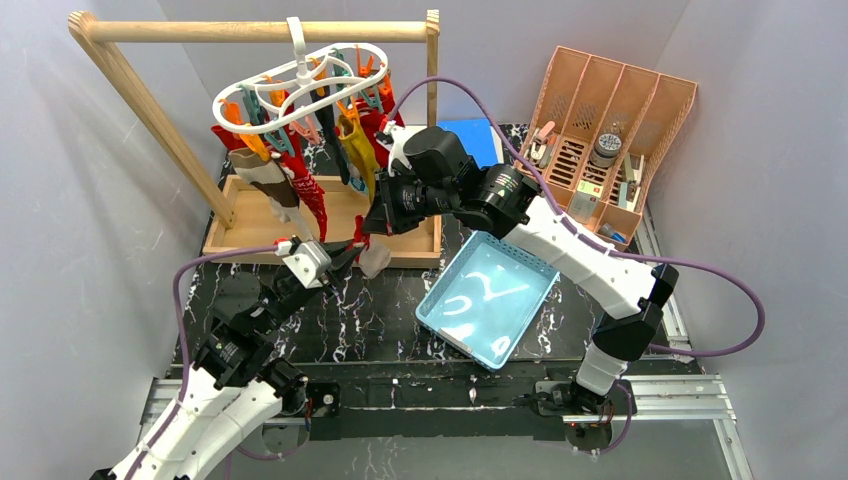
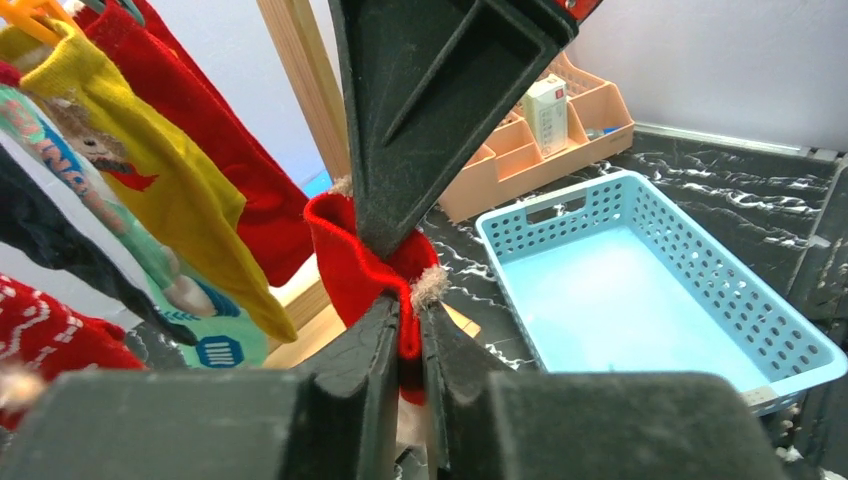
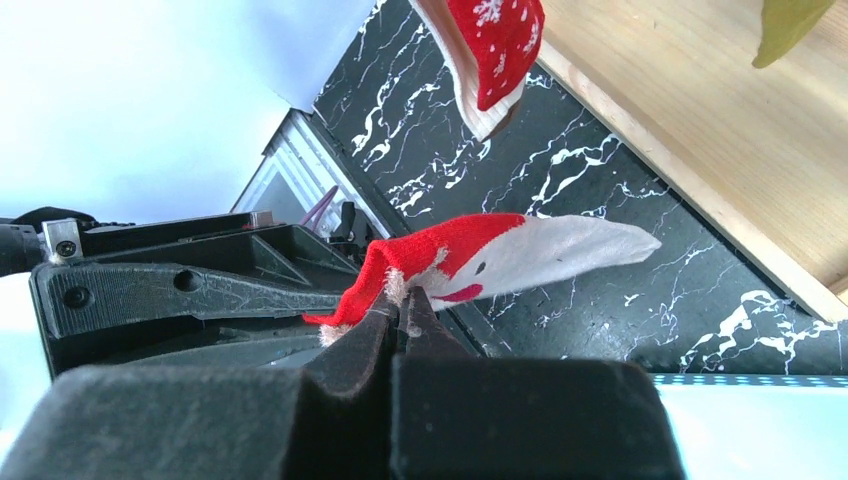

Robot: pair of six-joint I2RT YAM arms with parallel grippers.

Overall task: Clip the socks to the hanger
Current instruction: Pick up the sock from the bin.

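Several socks (image 1: 310, 195) already clipped on hanger (image 1: 300, 85). Red-white sock (image 3: 500, 245) mid-air near wooden rack base (image 1: 330, 215), left jaws and right jaws both clamped on cuff, not yet clipped; looks like last one

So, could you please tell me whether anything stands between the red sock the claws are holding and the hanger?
Partly. The left claw and right claw pinch the red sock in mid-air near the wooden tray. The clipped socks hang beneath the hanger, right along the way up to its clips.
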